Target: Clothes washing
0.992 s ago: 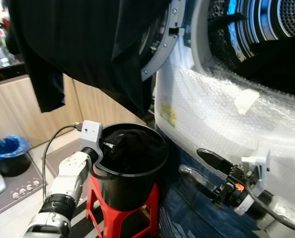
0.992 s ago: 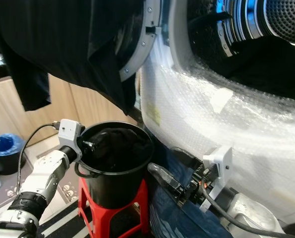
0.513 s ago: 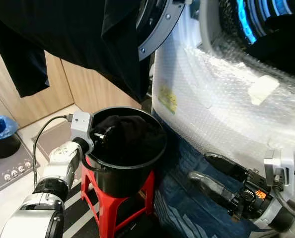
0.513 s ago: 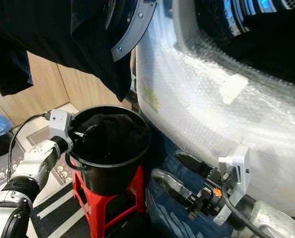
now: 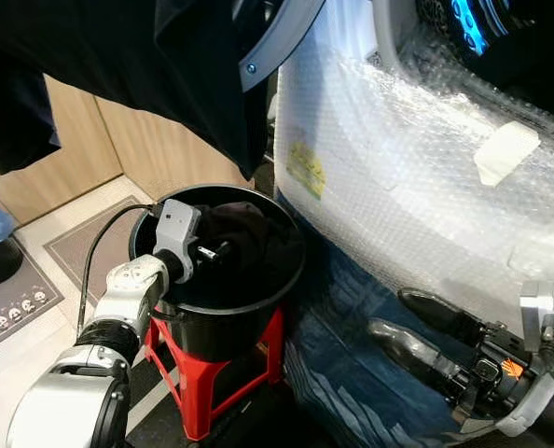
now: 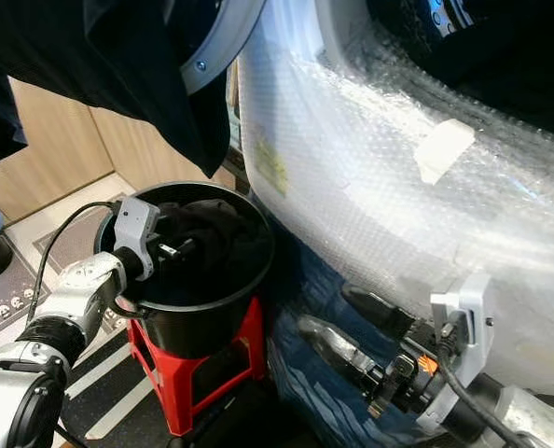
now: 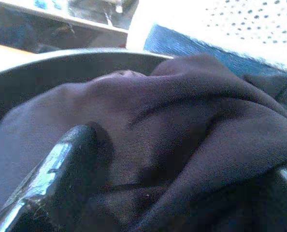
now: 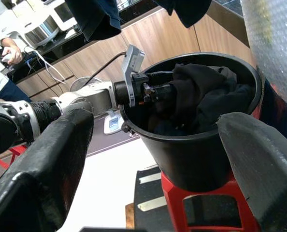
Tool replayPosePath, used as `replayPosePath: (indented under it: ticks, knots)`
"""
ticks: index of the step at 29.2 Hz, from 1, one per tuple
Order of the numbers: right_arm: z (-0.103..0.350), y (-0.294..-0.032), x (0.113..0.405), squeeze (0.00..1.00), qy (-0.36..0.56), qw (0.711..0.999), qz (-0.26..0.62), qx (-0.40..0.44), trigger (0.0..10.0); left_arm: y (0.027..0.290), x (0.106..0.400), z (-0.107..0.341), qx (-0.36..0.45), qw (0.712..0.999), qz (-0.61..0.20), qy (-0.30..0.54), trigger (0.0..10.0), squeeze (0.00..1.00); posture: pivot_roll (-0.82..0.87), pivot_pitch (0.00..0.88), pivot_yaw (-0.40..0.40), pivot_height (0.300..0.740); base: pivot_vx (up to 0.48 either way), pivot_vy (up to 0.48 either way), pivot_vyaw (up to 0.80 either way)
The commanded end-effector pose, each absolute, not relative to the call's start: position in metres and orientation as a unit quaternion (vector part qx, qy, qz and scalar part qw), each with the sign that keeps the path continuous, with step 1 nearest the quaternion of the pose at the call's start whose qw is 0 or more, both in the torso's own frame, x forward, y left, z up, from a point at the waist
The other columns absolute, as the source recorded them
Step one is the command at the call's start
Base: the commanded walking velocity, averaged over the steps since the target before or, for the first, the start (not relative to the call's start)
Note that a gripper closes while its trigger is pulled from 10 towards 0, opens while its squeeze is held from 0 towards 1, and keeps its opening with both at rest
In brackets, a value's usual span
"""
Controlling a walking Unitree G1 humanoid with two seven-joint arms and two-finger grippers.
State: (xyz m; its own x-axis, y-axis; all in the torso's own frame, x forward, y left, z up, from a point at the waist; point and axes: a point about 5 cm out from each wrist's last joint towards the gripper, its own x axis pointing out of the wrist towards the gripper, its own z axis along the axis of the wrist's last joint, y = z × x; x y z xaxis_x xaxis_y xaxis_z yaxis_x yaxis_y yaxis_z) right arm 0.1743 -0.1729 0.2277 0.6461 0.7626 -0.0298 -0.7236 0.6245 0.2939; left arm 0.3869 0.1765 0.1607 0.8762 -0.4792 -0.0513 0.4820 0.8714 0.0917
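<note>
Bubble-wrapped washer behind; left pincer buried in dark clothes inside black bucket, grip state unclear; right pincer spread, empty.

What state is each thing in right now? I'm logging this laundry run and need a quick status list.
Washing machine door: swung open, dark garment draped over it.
Black bucket: upright on the red stool, holding dark clothes.
Left gripper: inside the bucket, fingers open, pressed into the clothes.
Right gripper: open, empty, low beside the bubble-wrapped washer front.
</note>
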Motion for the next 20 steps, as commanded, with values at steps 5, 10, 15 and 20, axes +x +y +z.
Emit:
replayPosePath:
  ticks: [5, 10, 15, 20]
  knots:
    - [0.234, -0.174, 0.169, 0.0, 0.077, 0.901, 0.411, 0.119, 10.0, 0.181, 0.383, 0.155, 0.05, 0.962, -0.269, 0.021, 0.0, 0.0, -0.27, 0.348, -0.106, 0.74, 0.0, 0.0, 0.0]
    - [0.237, -0.175, 0.17, 0.0, 0.077, 0.901, 0.409, 0.125, 10.0, 0.186, 0.381, 0.153, 0.043, 0.96, -0.274, 0.024, 0.0, 0.0, -0.27, 0.352, -0.109, 0.74, 0.0, 0.0, 0.0]
    - [0.238, -0.176, 0.17, 0.0, 0.079, 0.901, 0.406, 0.128, 10.0, 0.19, 0.379, 0.152, 0.048, 0.96, -0.275, 0.024, 0.0, 0.0, -0.26, 0.354, -0.11, 0.74, 0.0, 0.0, 0.0]
    - [0.24, -0.177, 0.171, 0.0, 0.079, 0.902, 0.403, 0.132, 10.0, 0.191, 0.379, 0.152, 0.049, 0.959, -0.279, 0.024, 0.0, 0.0, -0.26, 0.355, -0.111, 0.74, 0.0, 0.0, 0.0]
